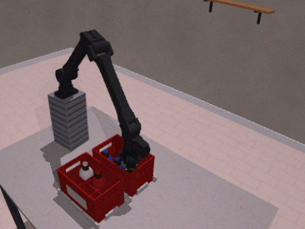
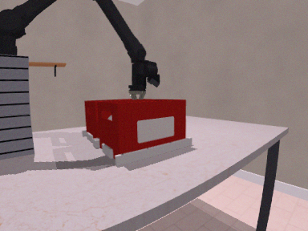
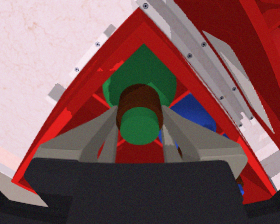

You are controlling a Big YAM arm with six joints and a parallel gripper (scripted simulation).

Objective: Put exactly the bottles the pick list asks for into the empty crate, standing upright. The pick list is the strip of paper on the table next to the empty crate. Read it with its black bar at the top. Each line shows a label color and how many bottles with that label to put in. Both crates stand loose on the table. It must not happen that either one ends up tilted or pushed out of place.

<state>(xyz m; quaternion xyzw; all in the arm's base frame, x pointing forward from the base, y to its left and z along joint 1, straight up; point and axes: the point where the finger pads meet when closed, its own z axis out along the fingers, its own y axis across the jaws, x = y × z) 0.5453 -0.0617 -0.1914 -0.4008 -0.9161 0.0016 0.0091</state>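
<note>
My gripper (image 3: 139,112) is shut on the neck of a green-capped bottle with a green label (image 3: 139,106). The bottle stands in a corner cell of the far red crate. The gripper reaches down into this crate, and in the side view its fingers sit at the crate's top rim (image 2: 137,95). Blue-labelled bottles (image 1: 108,156) stand in the same crate, one right beside the held bottle (image 3: 195,118). The near red crate (image 1: 89,188) holds a white bottle (image 1: 85,171) and a red bottle (image 1: 98,180). I do not see the pick list.
The two crates stand side by side, touching or nearly so. The grey ribbed pedestal (image 1: 69,119) of the arm stands behind them to the left. The table edge runs close in front of the near crate. A wooden shelf (image 1: 233,3) hangs on the far wall.
</note>
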